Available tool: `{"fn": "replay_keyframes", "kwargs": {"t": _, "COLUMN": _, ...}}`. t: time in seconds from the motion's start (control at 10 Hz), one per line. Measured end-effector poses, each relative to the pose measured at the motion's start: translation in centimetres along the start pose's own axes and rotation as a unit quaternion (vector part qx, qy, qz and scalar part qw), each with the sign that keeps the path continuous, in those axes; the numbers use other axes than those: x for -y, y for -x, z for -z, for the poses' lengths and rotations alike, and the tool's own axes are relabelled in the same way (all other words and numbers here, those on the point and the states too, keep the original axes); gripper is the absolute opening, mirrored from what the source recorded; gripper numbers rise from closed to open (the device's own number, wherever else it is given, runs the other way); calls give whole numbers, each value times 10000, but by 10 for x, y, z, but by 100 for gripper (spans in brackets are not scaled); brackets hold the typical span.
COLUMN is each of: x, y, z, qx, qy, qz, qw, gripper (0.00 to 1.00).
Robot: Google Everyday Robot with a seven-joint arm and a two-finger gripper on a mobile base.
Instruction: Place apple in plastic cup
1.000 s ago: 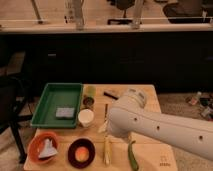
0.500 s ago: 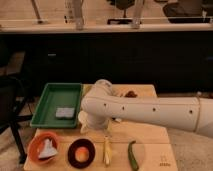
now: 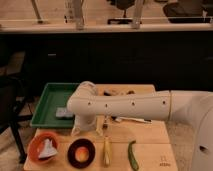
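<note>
Gripper [image 3: 102,126] low over the counter [image 3: 150,145] centre, fingers spread wide, holding nothing. Apple [image 3: 81,154] rests apart in the near dark bowl [image 3: 69,150].

Arm stretched across, claw [image 3: 79,131] pts down (spread).

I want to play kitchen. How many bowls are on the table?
2. An orange bowl at the front left, and a dark bowl beside it holding the apple. The gripper hangs close behind it; the arm may hide more.
</note>
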Motion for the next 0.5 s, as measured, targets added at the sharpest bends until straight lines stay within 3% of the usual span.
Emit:
{"fn": "replay_keyframes", "kwargs": {"t": 0.2, "x": 10, "y": 10, "z": -6, "qx": -4, "qy": 59, "qz": -61, "qw": 10000, "gripper": 80}}
{"fn": "replay_keyframes", "kwargs": {"t": 0.5, "x": 18, "y": 18, "z": -10, "qx": -8, "qy": -33, "qz": -143, "qw": 9999, "gripper": 80}}
